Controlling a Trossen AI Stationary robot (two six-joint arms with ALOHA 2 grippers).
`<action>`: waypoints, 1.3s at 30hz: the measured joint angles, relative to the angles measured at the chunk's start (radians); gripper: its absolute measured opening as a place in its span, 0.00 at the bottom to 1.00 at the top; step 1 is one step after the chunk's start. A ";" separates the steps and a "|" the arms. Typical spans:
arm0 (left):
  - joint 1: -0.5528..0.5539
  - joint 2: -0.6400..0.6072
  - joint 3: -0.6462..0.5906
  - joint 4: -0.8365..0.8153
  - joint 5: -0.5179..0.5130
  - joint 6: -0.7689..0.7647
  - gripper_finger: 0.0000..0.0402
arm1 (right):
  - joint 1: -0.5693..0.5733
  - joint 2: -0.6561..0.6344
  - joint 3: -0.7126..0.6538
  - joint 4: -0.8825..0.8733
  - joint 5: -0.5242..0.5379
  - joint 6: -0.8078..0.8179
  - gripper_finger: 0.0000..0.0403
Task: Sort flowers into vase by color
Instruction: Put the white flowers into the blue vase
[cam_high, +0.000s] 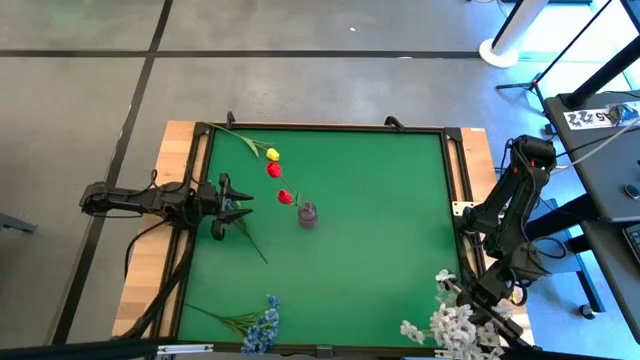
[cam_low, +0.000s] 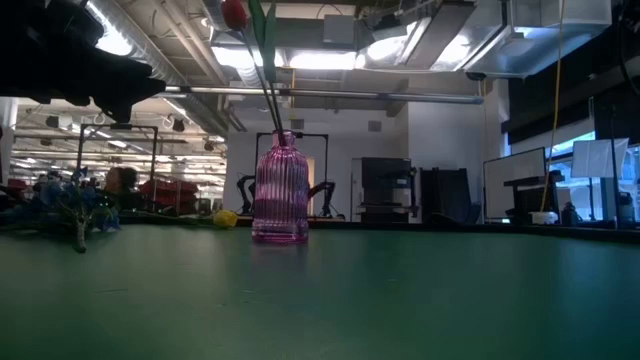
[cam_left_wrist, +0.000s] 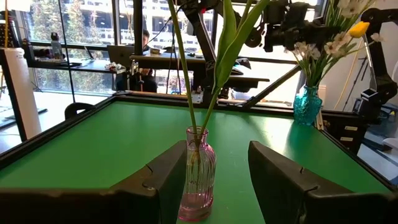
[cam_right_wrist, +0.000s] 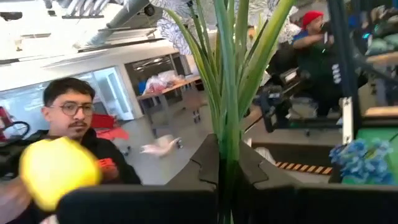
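The vase (cam_left_wrist: 198, 174) is clear pink glass, ribbed and glossy, catching light along its ridges. The table (cam_high: 380, 240) has a matt green surface, smooth like felt or a mat, framed by a dark rim with bare pale wood (cam_high: 175, 160) showing at the edges. The left gripper (cam_left_wrist: 217, 186) has fingers (cam_left_wrist: 280, 174) of matt black plastic. The flowers (cam_high: 275, 170) look like fabric, on smooth green plastic stems (cam_left_wrist: 186, 93). A second vase (cam_left_wrist: 307, 104) is shiny teal glass.
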 joint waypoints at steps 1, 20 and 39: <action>0.000 0.000 0.000 0.000 0.000 0.000 0.42 | 0.012 0.000 0.000 -0.007 -0.003 0.003 0.01; 0.000 0.000 0.000 0.000 0.000 0.000 0.42 | 0.286 0.032 0.034 0.036 0.346 -0.126 0.03; 0.000 0.000 0.000 0.000 0.000 0.000 0.42 | 0.284 0.052 0.027 0.253 0.355 -0.432 0.02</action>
